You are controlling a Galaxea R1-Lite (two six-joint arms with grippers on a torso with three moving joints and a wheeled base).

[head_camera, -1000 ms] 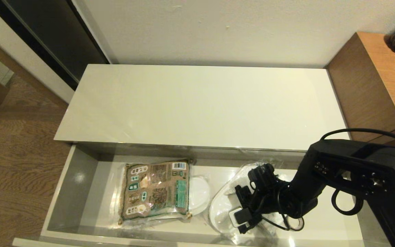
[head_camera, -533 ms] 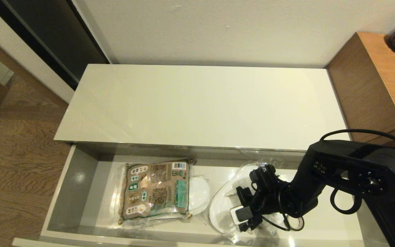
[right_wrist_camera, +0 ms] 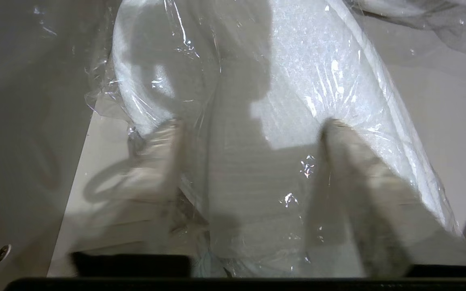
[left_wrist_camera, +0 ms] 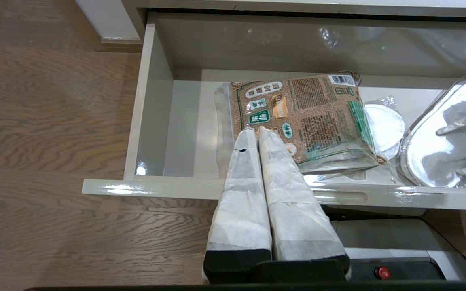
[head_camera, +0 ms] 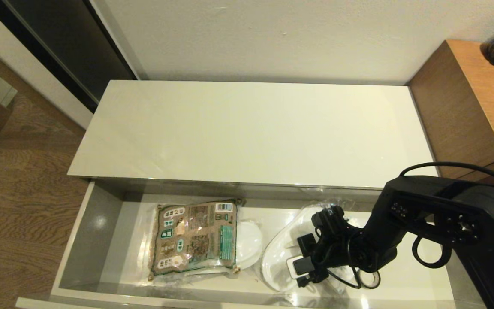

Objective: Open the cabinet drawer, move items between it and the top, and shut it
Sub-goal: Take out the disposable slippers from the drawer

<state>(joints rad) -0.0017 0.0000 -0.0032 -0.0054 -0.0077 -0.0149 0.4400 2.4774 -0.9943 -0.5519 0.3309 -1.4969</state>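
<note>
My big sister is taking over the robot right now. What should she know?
Right hand: down in the open drawer, fingers apart on either side of the plastic-wrapped white slipper, not clamped yet.
Left hand: parked in front of the drawer, fingers together, holding nothing.
Also in the drawer: a brown-and-green packet lying over a white wrapped item.
The cabinet top has nothing on it.
Done: drawer opened.
Left: grip the slipper, lift it onto the top, finish any other moves, close the drawer.

Printed packet (left_wrist_camera: pixel 301 121): Chinese characters (illegible), barcode.
</note>
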